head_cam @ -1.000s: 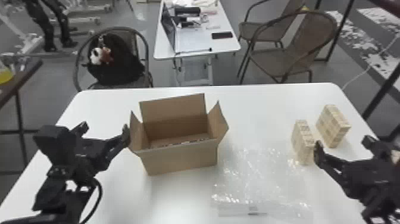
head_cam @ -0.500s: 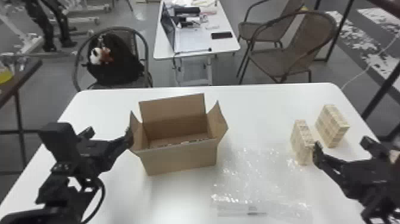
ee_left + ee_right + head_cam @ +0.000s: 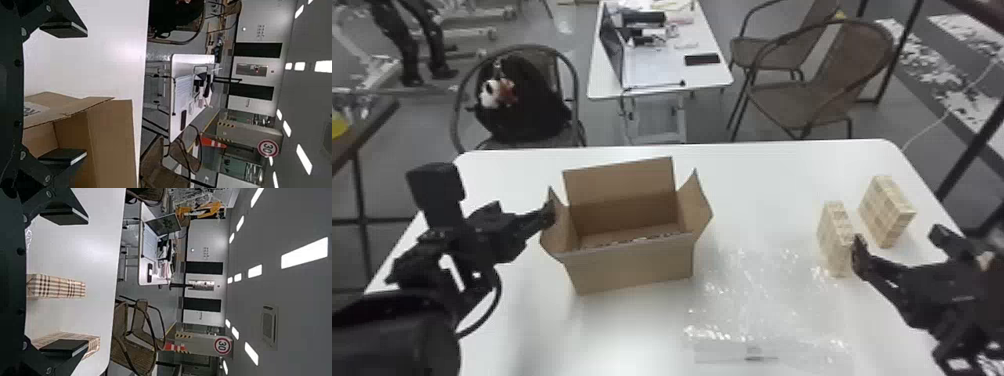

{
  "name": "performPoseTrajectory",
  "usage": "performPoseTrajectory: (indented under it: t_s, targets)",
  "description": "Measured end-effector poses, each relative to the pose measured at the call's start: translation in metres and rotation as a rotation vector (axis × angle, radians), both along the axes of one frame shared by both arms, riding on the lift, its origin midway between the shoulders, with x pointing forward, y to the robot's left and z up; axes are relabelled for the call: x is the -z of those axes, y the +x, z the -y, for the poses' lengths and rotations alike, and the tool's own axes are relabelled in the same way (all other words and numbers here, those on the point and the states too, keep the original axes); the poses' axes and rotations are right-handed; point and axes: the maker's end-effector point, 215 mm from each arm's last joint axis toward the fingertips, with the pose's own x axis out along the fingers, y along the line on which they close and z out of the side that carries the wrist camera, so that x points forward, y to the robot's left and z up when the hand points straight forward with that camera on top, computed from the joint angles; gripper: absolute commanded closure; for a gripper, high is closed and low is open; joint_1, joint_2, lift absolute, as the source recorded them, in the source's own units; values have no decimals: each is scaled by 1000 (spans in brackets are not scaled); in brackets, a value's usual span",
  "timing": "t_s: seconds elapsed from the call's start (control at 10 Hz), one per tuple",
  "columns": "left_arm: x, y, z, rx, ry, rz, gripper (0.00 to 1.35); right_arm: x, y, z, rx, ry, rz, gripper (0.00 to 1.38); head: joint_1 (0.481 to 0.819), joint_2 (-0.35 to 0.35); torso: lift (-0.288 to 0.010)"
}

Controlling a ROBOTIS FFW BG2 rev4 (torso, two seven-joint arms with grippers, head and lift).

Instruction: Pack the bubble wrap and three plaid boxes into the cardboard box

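L gripper [image 3: 85, 94], fingers wide, has shifted in twd the cardboard box [image 3: 637, 267] & R gripper [image 3: 87, 281], also wide, edges twd a plaid box [image 3: 832, 240], prob. setting up a pick.

Black arms [image 3: 387, 332], thin looping cable [image 3: 495, 301], round grey screws [image 3: 48, 8].

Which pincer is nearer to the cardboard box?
Left. The left pincer is close by the left flap of the cardboard box; the right pincer is to the right of the bubble wrap, near a plaid box.
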Motion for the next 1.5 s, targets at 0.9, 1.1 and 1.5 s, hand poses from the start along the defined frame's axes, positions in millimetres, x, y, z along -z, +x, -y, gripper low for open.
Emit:
performPoseTrajectory:
  t_s: [0.9,1.1,1.5]
  targets:
    - [35,4,32,100,-63,-124,1073,5,1,-3,-14,11,-9,185,695,53,-92]
    - [37,5,40,112,-67,-138,1076,7,1,-3,-16,14,-14,185,695,44,-92]
    - [32,7,37,104,-52,-114,1216,11,0,-4,-21,25,-19,185,695,48,-92]
